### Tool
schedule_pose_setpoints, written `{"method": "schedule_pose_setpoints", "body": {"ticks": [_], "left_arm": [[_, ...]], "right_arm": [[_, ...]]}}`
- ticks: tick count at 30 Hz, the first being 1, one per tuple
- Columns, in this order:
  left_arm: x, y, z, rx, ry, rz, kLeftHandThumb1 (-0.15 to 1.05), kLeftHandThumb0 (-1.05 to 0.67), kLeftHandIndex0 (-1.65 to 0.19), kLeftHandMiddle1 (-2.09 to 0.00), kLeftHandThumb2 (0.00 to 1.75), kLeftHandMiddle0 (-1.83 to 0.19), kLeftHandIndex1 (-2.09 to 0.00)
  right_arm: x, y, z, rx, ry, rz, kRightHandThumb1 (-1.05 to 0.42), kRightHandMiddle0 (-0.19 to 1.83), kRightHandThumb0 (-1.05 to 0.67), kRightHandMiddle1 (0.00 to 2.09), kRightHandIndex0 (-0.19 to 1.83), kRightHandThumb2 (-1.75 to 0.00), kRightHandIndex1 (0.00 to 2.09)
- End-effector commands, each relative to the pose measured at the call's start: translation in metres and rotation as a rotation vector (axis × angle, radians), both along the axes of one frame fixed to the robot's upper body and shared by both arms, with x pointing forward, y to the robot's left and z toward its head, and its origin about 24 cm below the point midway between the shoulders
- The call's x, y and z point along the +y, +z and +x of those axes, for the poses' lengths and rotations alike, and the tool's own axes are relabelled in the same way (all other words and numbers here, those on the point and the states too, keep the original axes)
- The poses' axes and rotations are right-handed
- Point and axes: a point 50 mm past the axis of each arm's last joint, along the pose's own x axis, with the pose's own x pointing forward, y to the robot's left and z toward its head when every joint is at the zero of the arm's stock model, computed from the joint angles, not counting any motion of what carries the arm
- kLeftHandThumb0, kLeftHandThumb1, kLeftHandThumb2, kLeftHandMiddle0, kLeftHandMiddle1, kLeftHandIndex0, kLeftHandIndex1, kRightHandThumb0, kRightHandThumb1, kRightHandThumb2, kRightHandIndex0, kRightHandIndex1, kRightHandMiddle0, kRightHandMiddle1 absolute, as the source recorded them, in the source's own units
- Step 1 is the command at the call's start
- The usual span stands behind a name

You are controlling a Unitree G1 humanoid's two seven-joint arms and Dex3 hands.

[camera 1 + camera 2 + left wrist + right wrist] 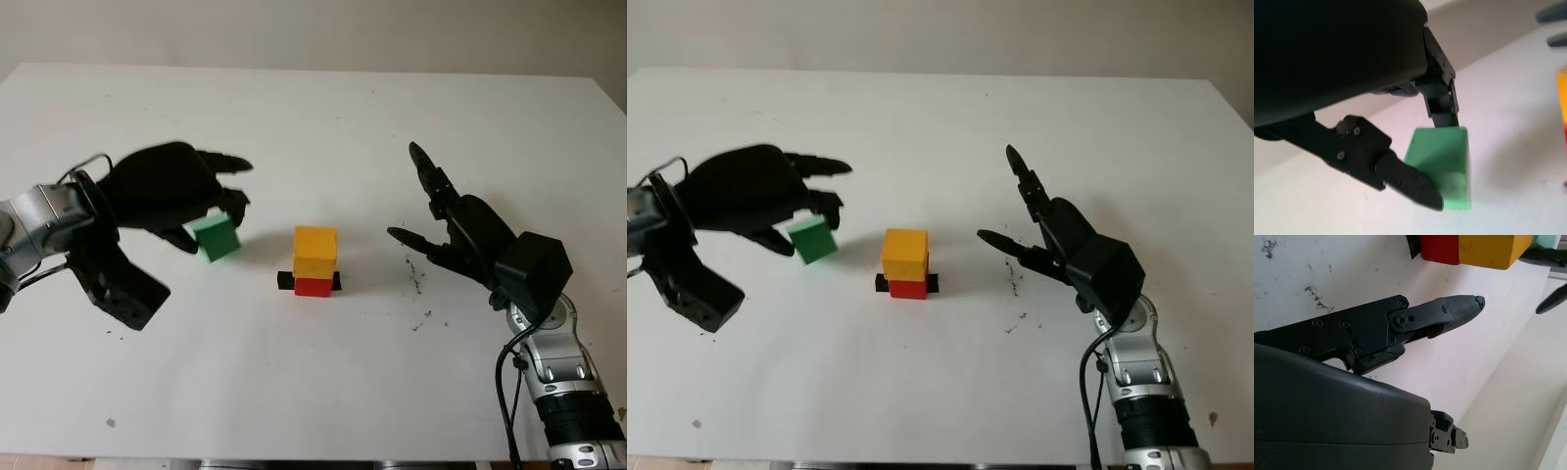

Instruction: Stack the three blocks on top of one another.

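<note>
Left eye view, left hand (196,211) grasping green block (217,238) left of the stack, yellow block (314,252) on red block (313,286) mid-table (313,108), right hand (446,220) released, right of stack.

A white table (313,108) fills most of the frame; a plain beige wall (313,29) spans the top.
</note>
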Motion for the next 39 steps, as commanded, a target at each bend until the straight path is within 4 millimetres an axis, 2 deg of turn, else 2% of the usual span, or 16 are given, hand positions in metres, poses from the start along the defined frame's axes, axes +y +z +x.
{"method": "schedule_pose_setpoints", "body": {"ticks": [1, 6, 15, 24, 31, 39], "left_arm": [[0.004, 0.002, -0.001, 0.054, 0.045, -0.096, 0.95, -0.34, -0.55, -0.04, 0.06, -0.27, -0.98], [0.015, 0.008, 0.004, 0.262, 0.166, -0.466, 0.96, -0.29, -0.48, -0.05, 0.06, -0.26, -1.14], [0.019, 0.019, 0.001, 0.396, 0.238, -0.720, 0.98, -0.30, -0.34, -0.06, 0.06, -0.26, -1.40], [0.013, 0.022, -0.003, 0.421, 0.186, -0.897, 0.98, -0.32, -0.33, -0.06, 0.06, -0.27, -1.45], [-0.006, 0.040, -0.014, 0.459, 0.151, -0.909, 1.01, -0.31, -0.25, -0.03, 0.06, -0.20, -1.55], [-0.044, 0.062, -0.027, 0.503, 0.156, -0.802, 1.01, -0.31, -0.26, -0.06, 0.05, -0.25, -1.61]], "right_arm": [[-0.001, 0.004, 0.001, -0.012, 0.004, 0.002, -1.05, -0.11, -0.72, 0.05, -0.19, -0.14, 0.03], [0.000, 0.003, 0.001, -0.016, 0.010, 0.005, -1.05, -0.11, -0.72, 0.05, -0.19, -0.14, 0.02], [0.000, 0.002, 0.002, -0.010, 0.013, 0.019, -1.05, -0.12, -0.71, 0.05, -0.19, -0.14, 0.03], [-0.001, 0.001, 0.003, -0.013, 0.015, 0.013, -1.05, -0.11, -0.71, 0.05, -0.19, -0.14, 0.03], [0.000, 0.001, 0.003, -0.016, 0.021, 0.014, -1.05, -0.11, -0.69, 0.06, -0.19, -0.13, 0.03], [0.001, -0.001, 0.003, -0.002, 0.019, 0.032, -1.05, -0.12, -0.69, 0.05, -0.19, -0.13, 0.02]]}}
